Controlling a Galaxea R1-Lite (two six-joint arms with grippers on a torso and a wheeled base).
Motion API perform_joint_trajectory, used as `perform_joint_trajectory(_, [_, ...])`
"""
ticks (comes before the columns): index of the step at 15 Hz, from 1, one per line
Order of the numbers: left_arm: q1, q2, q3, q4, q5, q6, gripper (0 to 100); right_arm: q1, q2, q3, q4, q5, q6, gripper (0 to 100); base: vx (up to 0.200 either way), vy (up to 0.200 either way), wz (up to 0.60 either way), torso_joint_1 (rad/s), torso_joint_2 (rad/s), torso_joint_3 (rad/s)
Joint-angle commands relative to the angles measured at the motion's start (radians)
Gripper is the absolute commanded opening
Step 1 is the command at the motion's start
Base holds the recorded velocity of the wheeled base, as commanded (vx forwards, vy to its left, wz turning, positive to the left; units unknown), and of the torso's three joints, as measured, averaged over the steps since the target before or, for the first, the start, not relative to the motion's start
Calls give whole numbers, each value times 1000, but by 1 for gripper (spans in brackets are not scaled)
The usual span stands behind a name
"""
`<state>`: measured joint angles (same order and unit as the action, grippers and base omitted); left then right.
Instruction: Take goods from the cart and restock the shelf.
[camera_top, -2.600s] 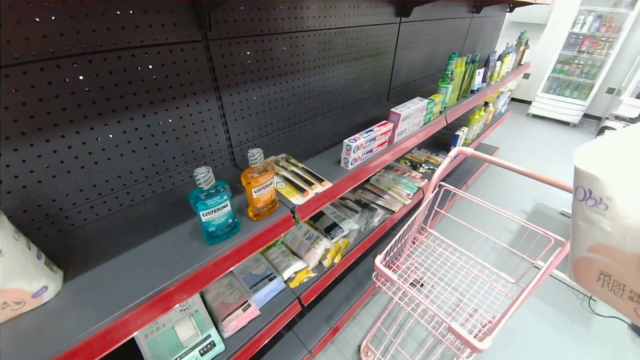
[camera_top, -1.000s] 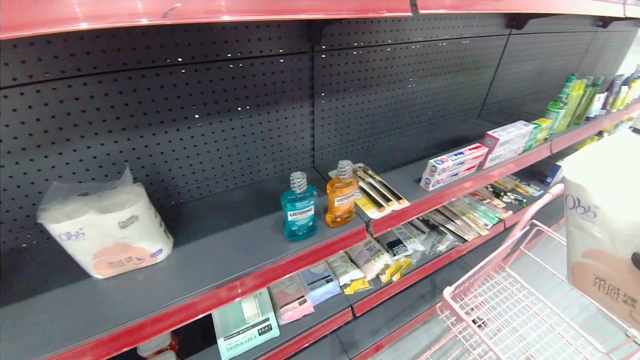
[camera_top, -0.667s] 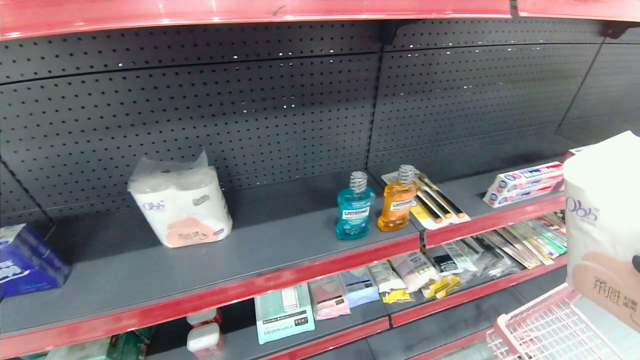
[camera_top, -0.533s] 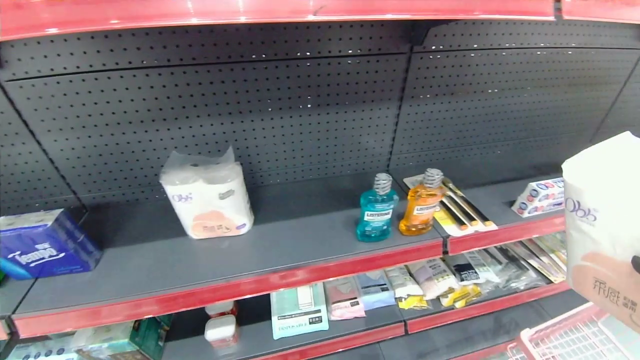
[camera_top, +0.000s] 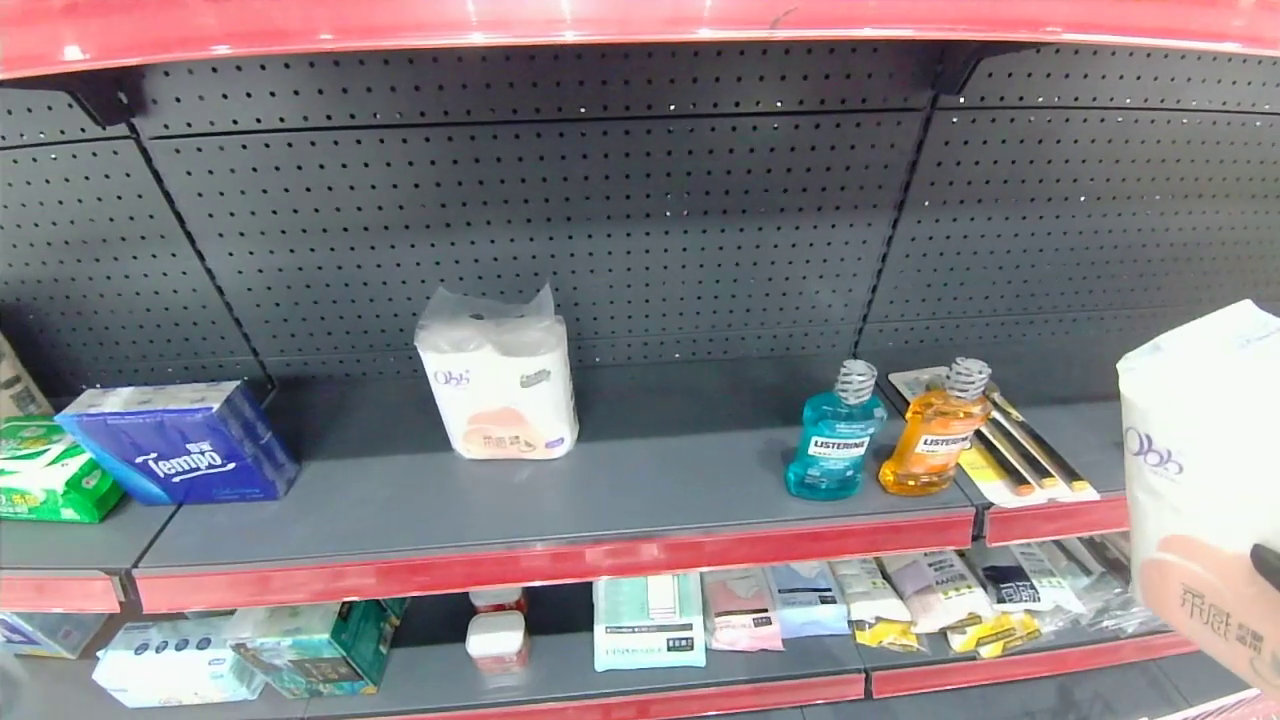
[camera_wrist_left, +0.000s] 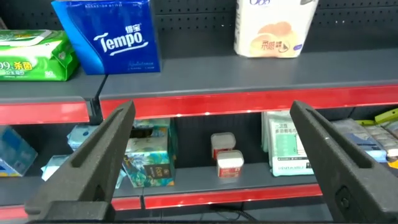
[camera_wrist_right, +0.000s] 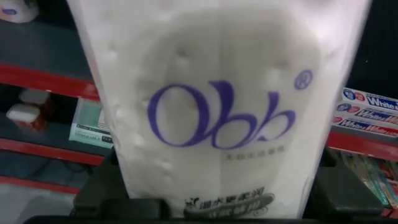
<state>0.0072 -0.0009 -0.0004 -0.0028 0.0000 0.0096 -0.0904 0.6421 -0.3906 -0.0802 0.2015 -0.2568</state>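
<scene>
A white toilet paper pack (camera_top: 1195, 470) with purple lettering hangs at the right edge of the head view, in front of the shelf. My right gripper (camera_wrist_right: 217, 208) is shut on this pack (camera_wrist_right: 217, 106), and one black finger (camera_top: 1267, 564) shows on its side. A matching toilet paper pack (camera_top: 497, 385) stands upright on the grey shelf board (camera_top: 640, 490), left of its middle. My left gripper (camera_wrist_left: 212, 111) is open with nothing between its fingers, level with the board's red front edge (camera_wrist_left: 249, 102) and short of it.
On the same board stand a blue tissue pack (camera_top: 180, 440), a green pack (camera_top: 45, 470), a blue mouthwash bottle (camera_top: 835, 435), an orange one (camera_top: 935, 430) and toothbrush packs (camera_top: 1010, 440). Bare board lies between the standing pack and the bottles. The lower shelf (camera_top: 640, 680) holds several small packets.
The head view has swung left along the shelf, so the pink cart has dropped out of the picture. The held pack stays at the right edge. Nothing on the shelf has moved.
</scene>
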Motion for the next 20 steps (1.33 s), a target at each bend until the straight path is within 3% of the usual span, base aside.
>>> perform_joint_trajectory(1, [0,1,0,-2,0,6,100,5,-53,29,2,10,16,0,0,0,0,0,0,0])
perform_joint_trajectory(3, [-6,12,0,-2,-14,12,100,31,-141,82,0,65,24,0,0,0,0,0,0,0])
perform_joint_trajectory(5, [-6,12,0,-3,-49,56,100,32,-226,128,5,65,30,0,0,0,0,0,0,0])
perform_joint_trajectory(8, [-10,36,-23,-5,-80,50,100,34,-331,145,13,68,47,0,0,0,0,0,0,0])
perform_joint_trajectory(9, [-10,163,-171,3,-100,15,100,34,-358,148,13,67,82,0,0,0,0,0,0,0])
perform_joint_trajectory(10, [-10,305,-280,-10,-101,-54,100,29,-374,151,14,62,105,0,0,0,0,0,0,0])
perform_joint_trajectory(11, [-10,371,-319,-28,-101,-80,100,28,-384,170,14,61,106,0,0,0,0,0,0,0])
perform_joint_trajectory(14, [22,498,-305,-71,-60,-134,100,31,-461,254,14,72,105,0,0,0,0,0,0,0])
perform_joint_trajectory(16, [40,596,-303,-72,-49,-138,100,34,-460,262,14,72,105,0,0,0,0,0,0,0])
perform_joint_trajectory(18, [103,812,-297,-203,-43,-102,100,32,-452,256,14,64,105,0,0,0,0,0,0,0])
perform_joint_trajectory(19, [149,981,-263,-407,-52,-102,100,31,-450,250,14,61,105,0,0,0,0,0,0,0])
perform_joint_trajectory(20, [155,1029,-248,-470,-58,-102,100,31,-449,250,14,61,105,0,0,0,0,0,0,0])
